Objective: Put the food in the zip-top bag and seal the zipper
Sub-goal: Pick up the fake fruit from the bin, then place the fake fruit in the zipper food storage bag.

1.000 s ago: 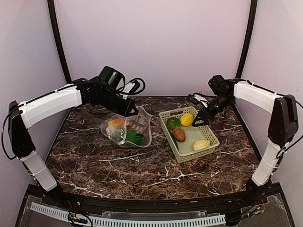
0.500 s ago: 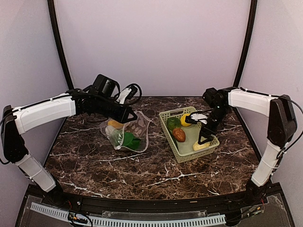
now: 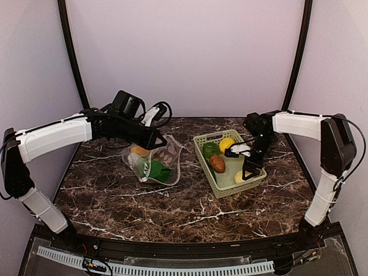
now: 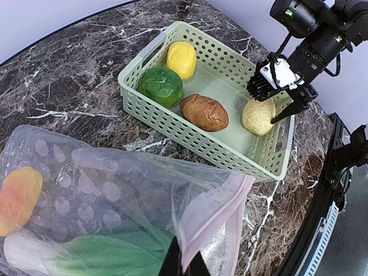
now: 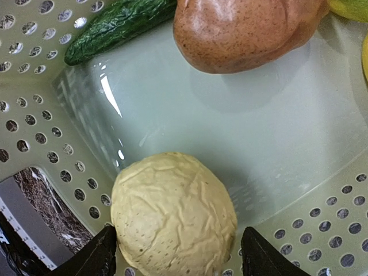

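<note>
Right end effector (image 5: 181,259) descended around wrinkled pale piece (image 5: 172,213).

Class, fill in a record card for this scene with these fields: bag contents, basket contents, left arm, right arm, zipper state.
bag contents: orange-yellow piece and bok choy, inside the zip-top bag
basket contents: lemon, green pepper, red-brown piece and pale yellow piece, in the green basket
left arm: left gripper shut on the bag's mouth edge
right arm: right gripper open, one finger on either side of the pale yellow piece
zipper state: zipper unsealed, mouth open
</note>
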### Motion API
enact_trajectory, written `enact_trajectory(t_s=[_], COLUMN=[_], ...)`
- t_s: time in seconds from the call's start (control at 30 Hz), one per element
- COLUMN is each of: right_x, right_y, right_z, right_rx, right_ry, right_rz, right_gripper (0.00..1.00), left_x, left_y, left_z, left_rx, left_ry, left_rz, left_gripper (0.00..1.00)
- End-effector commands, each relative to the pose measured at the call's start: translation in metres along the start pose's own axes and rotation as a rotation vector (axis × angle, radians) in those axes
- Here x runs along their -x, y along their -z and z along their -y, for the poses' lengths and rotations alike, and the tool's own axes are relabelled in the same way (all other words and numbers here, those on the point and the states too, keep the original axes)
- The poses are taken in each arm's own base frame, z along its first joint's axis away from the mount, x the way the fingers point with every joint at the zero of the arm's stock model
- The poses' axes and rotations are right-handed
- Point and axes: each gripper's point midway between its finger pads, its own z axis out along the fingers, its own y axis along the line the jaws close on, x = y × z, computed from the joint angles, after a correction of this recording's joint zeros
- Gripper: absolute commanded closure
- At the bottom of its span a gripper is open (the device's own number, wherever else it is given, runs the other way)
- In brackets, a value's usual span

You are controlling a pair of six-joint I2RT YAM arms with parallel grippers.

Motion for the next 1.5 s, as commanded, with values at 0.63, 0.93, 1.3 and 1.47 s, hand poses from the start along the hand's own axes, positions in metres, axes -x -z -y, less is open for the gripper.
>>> enact_trajectory(t_s=[0.63,0.93,1.3,1.47], right_x=[0.098,0.213,0.271,0.287], right_y=[0.085,0.154,0.140,0.118], right_z=[-0.043,-0.129,-0.120,-0.088], right_rx=[0.102,0.324,0.429,0.267], right_ry=[0.063,0.250,0.135,0.038], right_rz=[0.338,0.658,0.706,0.673], right_gripper=[0.55,0.55,0.55,0.55], left_x=[0.007,0.030,0.080,0.074], left_y=[0.011,0.025,0.031,0.026], left_z=[-0.009,-0.027,-0.022,-0.017], left_rx=[0.013,0.028,-0.077,-0.117], left_ry=[0.060,0.159,0.367,0.337], left_rz=[0.053,0.212,0.399,0.393], left_gripper=[0.99,0.99,0.99,0.99])
